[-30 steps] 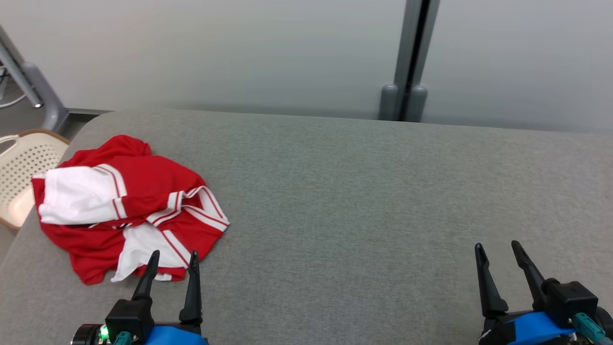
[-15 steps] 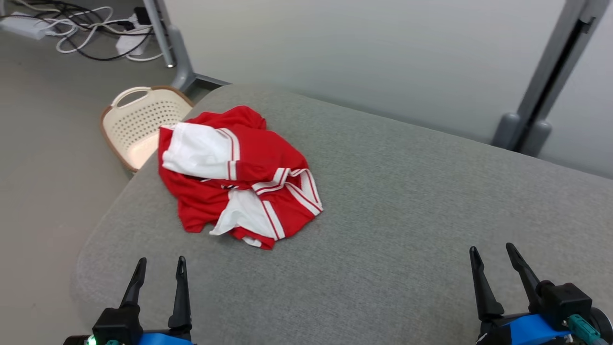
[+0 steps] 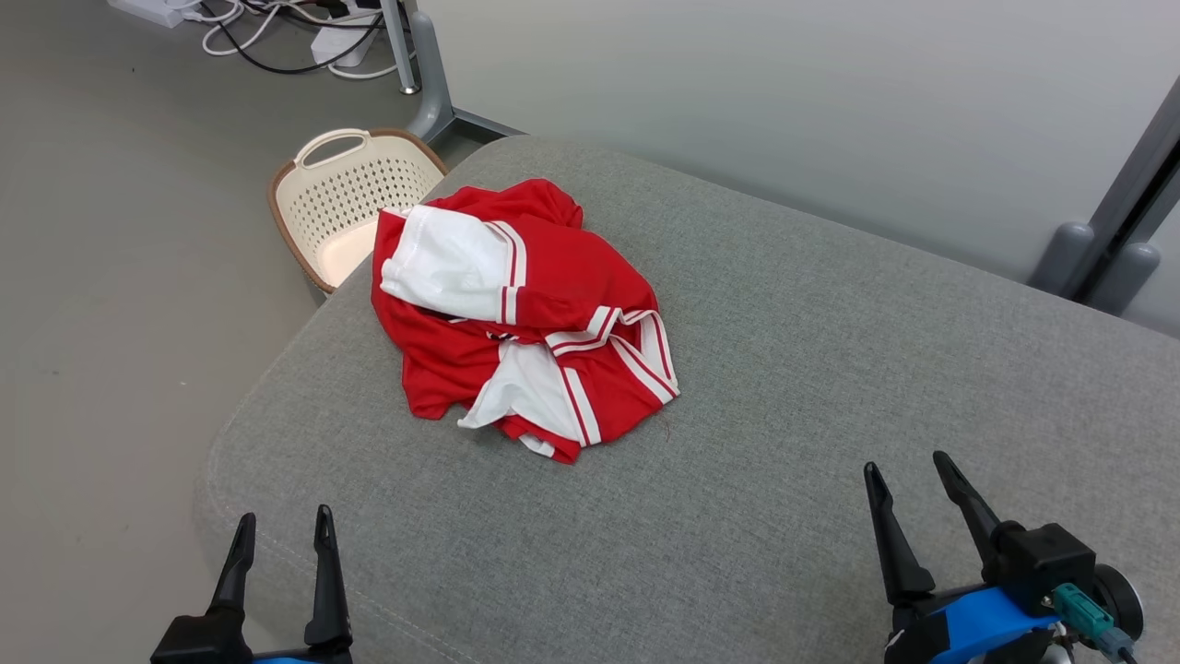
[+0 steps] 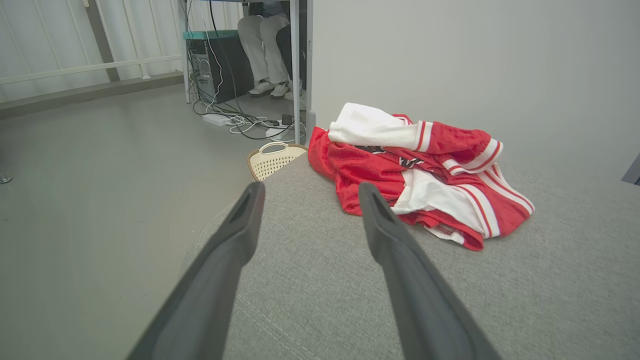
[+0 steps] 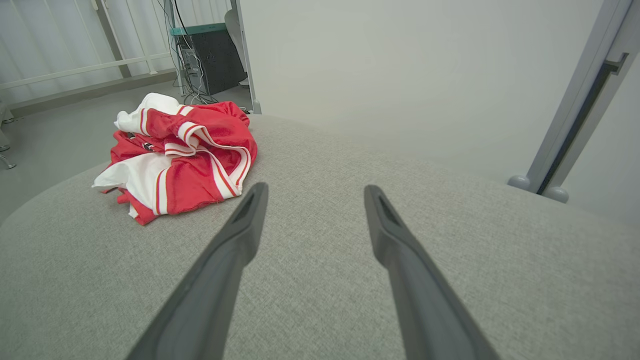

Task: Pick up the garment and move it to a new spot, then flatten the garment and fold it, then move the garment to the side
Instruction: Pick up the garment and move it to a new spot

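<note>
A crumpled red-and-white jersey garment lies on the grey fabric-covered bench, near its far left corner. The left gripper and right gripper hover at its near edge, fingers spread, empty.

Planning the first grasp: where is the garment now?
Head view: the garment lies crumpled on the grey cushion, at its far left corner, beside the basket.

Overhead; wrists low (garment shared, apparently).

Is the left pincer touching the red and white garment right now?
Apart. The head view shows a wide stretch of bare grey cushion between the garment and the tips of the open left pincer.
</note>
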